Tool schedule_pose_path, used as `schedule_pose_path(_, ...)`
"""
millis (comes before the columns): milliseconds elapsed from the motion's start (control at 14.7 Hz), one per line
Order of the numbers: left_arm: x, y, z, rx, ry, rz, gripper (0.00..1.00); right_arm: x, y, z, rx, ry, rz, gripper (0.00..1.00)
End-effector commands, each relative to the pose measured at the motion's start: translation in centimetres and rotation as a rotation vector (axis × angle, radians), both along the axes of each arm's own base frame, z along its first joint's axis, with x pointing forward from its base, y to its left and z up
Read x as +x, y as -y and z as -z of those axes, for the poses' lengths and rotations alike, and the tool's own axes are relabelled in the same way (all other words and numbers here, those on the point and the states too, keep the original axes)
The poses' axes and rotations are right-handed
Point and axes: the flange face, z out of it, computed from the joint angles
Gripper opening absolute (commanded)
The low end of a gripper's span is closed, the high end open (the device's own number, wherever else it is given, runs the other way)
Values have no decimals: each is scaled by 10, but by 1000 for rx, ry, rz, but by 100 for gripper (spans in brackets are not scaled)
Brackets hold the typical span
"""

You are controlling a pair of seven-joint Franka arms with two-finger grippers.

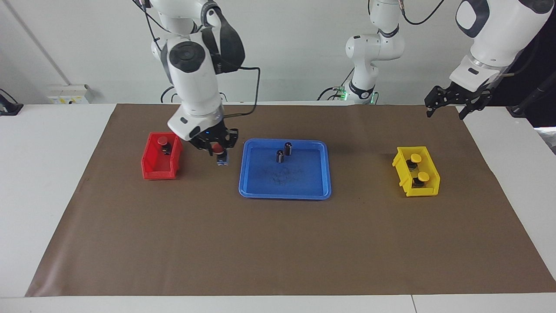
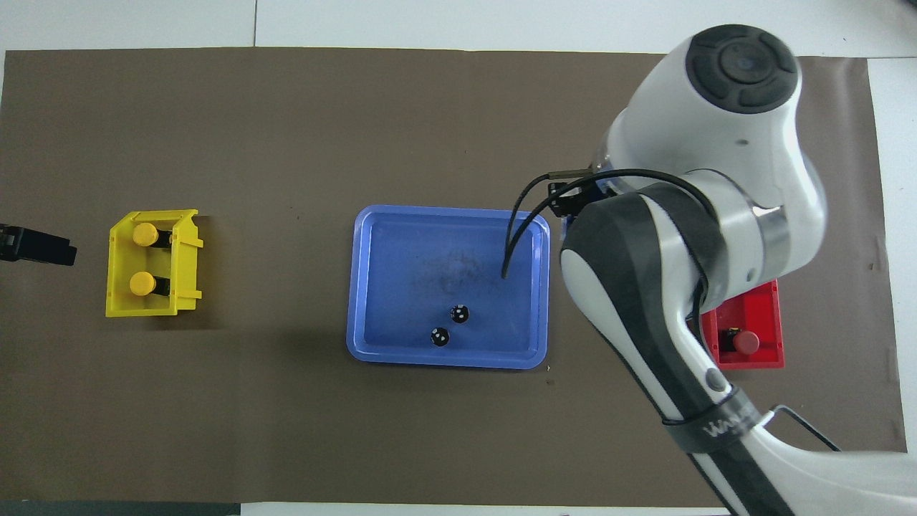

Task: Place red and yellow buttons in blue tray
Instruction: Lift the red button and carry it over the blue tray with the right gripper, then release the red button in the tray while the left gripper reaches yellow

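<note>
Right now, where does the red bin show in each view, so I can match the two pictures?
Facing view: the red bin sits at the picture's left, one red button in it, beside the right tool.
Overhead view: it sits at the picture's right, partly hidden by the right arm.
Shared landmark: the blue tray, mid-table in both.

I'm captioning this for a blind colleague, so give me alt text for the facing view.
The right gripper holds a red button above the mat between the red bin and the blue tray. The left gripper moves, open, near the yellow bin.
</note>
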Motion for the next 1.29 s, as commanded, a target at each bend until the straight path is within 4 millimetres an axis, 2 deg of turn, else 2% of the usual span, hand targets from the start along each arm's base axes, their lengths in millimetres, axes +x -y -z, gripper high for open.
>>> schedule_pose_path(0,-3,-6,34,-8,36,-15,100,13,-73,45,-8,-16,30,16)
schedule_pose_path(68,2,-5,50,-8,43,-18,100,6,-94,60,-14,-17,27,16)
schedule_pose_path(136,7,-4,66,-8,51,-26,100,1,-109,66,-7,5,40,16)
schedule_pose_path(204,12,-4,79,-8,58,-25,100,-5,-110,82,-19,-12,40,17)
schedule_pose_path(339,22,-3,100,-6,42,-22,100,-23,-124,94,-29,-28,19,19)
schedule_pose_path(475,34,-2,123,-4,37,-19,100,-26,-125,105,-29,-18,20,20)
schedule_pose_path(679,49,-2,152,-2,39,-19,98,-34,-118,124,-28,0,21,21)
schedule_pose_path(746,55,-1,163,-2,48,-16,95,-37,-115,128,-36,-6,20,21)
schedule_pose_path(882,65,-3,178,-1,71,-17,81,-42,-115,130,-50,-4,9,23)
schedule_pose_path(1086,73,-8,188,1,74,-22,64,-43,-113,134,-49,-1,13,50)
schedule_pose_path(1221,73,-15,193,0,71,-33,59,-42,-114,133,-42,9,12,60)
